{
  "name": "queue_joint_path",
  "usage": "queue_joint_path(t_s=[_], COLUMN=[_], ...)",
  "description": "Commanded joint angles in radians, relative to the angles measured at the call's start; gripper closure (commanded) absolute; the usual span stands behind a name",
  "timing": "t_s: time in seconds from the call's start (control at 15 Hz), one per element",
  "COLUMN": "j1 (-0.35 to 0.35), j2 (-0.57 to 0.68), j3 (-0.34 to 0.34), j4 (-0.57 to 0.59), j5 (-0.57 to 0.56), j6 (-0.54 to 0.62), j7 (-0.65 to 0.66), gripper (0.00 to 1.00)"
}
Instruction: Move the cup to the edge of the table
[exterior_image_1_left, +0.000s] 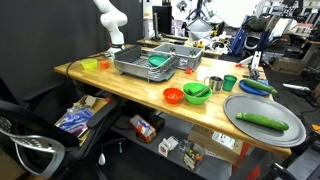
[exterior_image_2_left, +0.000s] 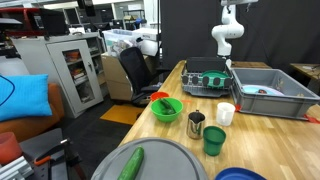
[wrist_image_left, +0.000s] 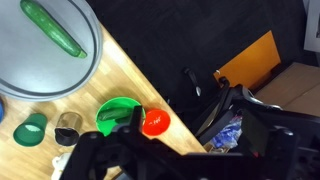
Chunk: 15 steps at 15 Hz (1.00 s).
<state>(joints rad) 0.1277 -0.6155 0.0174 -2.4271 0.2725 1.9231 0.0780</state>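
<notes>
1. At the bottom of the wrist view, the hand (wrist_image_left: 110, 150) is showing as a dark blurred shape, hanging high above the surface (exterior_image_1_left: 130, 85). It's released, wide open. Nothing is visibly sitting between its fingers.
2. In both exterior views, the arm (exterior_image_2_left: 228, 30) is standing tall at the dish rack (exterior_image_1_left: 145, 62) end, well apart from the cup. It's probably posed high so the wrist camera is taking in the whole layout before any descent.
3. The cup (wrist_image_left: 68, 128) is standing upright on the surface, untouched, inside a tight cluster. The green cup (wrist_image_left: 30, 130) is sitting just beside it on one side and the green bowl (wrist_image_left: 118, 113) on the other.
4. The red bowl (wrist_image_left: 155, 122) is touching or nearly touching the green bowl, closer to the surface's edge. Judging by this, both bowls are partly blocking a straight slide to that edge, so a lift-and-carry is looking safer than a push.
5. A white cup (exterior_image_2_left: 225, 113) is standing near the cup in an exterior view.
6. Further out, the grey plate (wrist_image_left: 30, 75) is carrying a cucumber (wrist_image_left: 55, 28).
7. Task is looking not yet begun. The shiny metal wall is likely slippery and the neighbours are crowding it, so knocking the green cup is the risk.
</notes>
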Motion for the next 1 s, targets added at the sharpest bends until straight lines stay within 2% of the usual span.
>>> queue_joint_path(t_s=[0.0, 0.4, 0.67, 0.93], j1=[-0.018, -0.035, -0.101, -0.184], j2=[0.001, 0.002, 0.002, 0.005], j3=[0.014, 0.018, 0.027, 0.038], j4=[0.003, -0.003, -0.028, -0.077], j5=[0.009, -0.004, -0.053, -0.152], j6=[-0.006, 0.008, 0.044, 0.087], j7=[-0.008, 0.016, 0.102, 0.228], gripper=[0.00, 0.00, 0.00, 0.00])
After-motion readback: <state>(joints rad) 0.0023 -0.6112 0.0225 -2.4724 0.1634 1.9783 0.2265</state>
